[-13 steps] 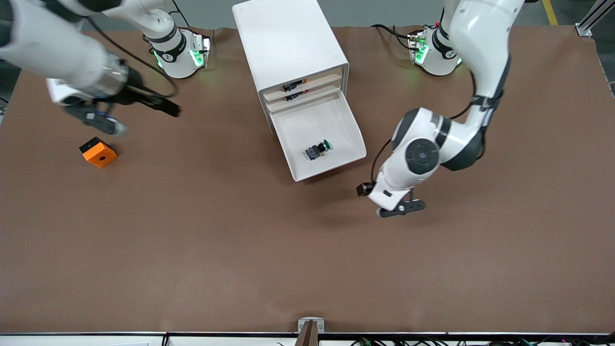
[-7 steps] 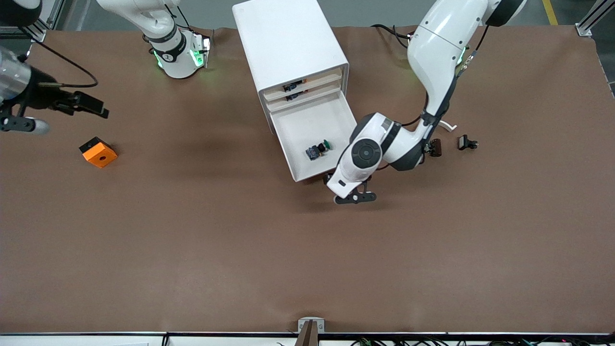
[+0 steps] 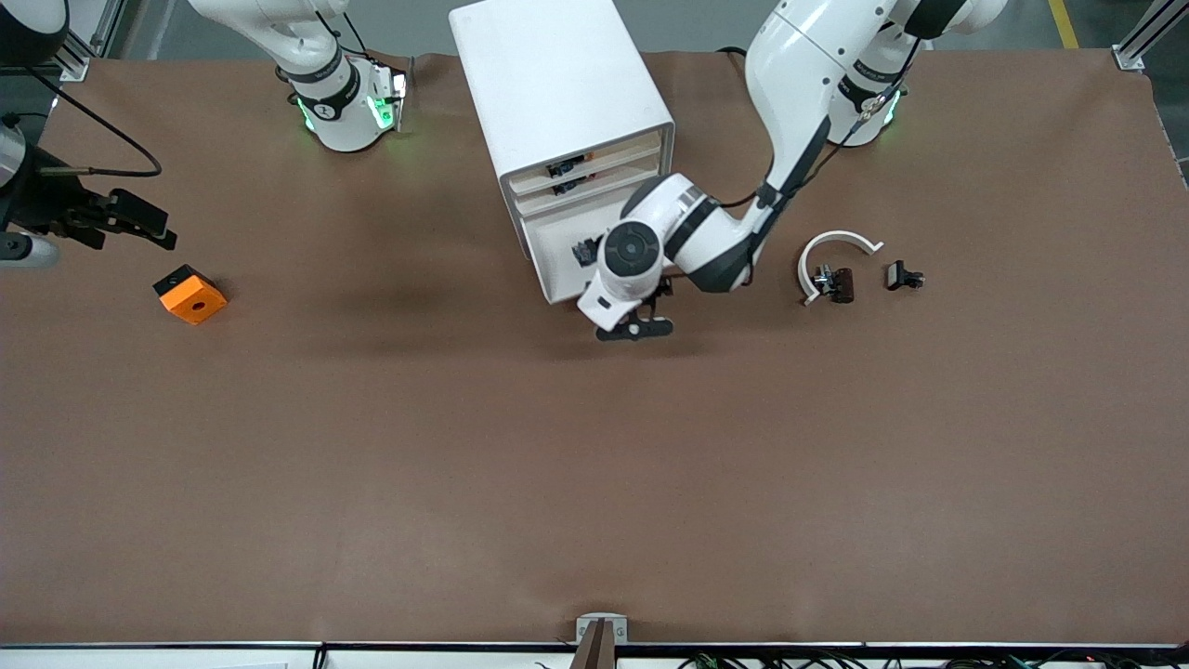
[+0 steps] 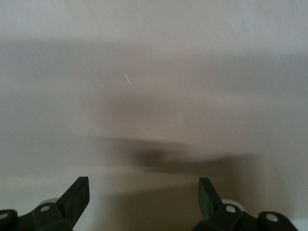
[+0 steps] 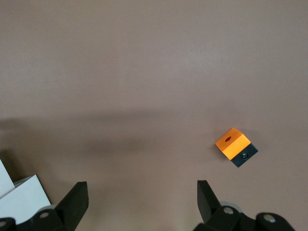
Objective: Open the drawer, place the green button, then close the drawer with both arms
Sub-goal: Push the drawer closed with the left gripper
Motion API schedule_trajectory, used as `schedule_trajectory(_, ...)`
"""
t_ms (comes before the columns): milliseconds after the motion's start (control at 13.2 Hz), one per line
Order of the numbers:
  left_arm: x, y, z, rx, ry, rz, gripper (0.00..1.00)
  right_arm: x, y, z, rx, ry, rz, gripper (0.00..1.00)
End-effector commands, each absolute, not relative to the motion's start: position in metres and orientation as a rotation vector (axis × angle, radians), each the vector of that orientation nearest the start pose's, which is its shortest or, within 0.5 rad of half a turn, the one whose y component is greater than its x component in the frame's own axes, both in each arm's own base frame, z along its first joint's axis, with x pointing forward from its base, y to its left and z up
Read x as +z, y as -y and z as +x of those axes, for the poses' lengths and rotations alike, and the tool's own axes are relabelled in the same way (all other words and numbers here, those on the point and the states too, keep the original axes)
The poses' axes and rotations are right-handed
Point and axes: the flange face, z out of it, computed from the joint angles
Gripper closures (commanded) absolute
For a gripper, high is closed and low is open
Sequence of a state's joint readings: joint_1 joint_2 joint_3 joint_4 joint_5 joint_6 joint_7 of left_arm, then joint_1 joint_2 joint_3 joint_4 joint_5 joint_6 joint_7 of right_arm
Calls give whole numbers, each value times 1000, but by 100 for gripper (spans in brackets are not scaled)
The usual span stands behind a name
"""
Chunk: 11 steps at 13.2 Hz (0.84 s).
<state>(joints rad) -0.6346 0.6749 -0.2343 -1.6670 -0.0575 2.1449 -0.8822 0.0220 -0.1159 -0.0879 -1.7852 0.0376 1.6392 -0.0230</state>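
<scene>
The white cabinet (image 3: 557, 84) stands at the middle of the table's robot-side edge. Its bottom drawer (image 3: 553, 246) is partly out. The button's black body (image 3: 585, 251) shows in the drawer beside the left arm's wrist; its green cap is hidden. My left gripper (image 3: 639, 325) is low in front of the drawer, close to its flat front; the table top fills the left wrist view (image 4: 154, 72). It (image 4: 142, 186) is open and empty. My right gripper (image 3: 130, 223) hangs open and empty at the right arm's end of the table, and also shows in its wrist view (image 5: 142, 190).
An orange cube (image 3: 189, 294) with a dark hole lies below the right gripper and shows in the right wrist view (image 5: 233, 143). A white curved piece (image 3: 836, 243), a dark brown clip (image 3: 841, 283) and a small black part (image 3: 901, 276) lie toward the left arm's end.
My left arm has swung from beside the drawer to its front, and the drawer has slid about halfway in. My right arm has drawn back toward its end of the table.
</scene>
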Motion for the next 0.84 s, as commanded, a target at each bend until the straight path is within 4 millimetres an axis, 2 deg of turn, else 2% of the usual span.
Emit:
schedule_trajectory(0, 220, 514, 397, 453, 156, -3076, 0, 624, 29, 528, -35, -49, -3112, 0)
schedule_trajectory(304, 217, 535, 359, 511, 138, -3062, 0, 652, 31, 528, -118, -43, -3111, 0)
schedule_trajectory(456, 218, 544, 345, 532, 141, -3060, 0, 654, 32, 528, -123, -45, -3112, 0)
schedule_trajectory(684, 221, 546, 347, 528, 218, -3057, 0, 652, 33, 526, -88, -49, -3114, 0)
schedule_trajectory(759, 229, 539, 362, 508, 259, -3069, 0, 652, 34, 526, -88, -52, -3114, 0)
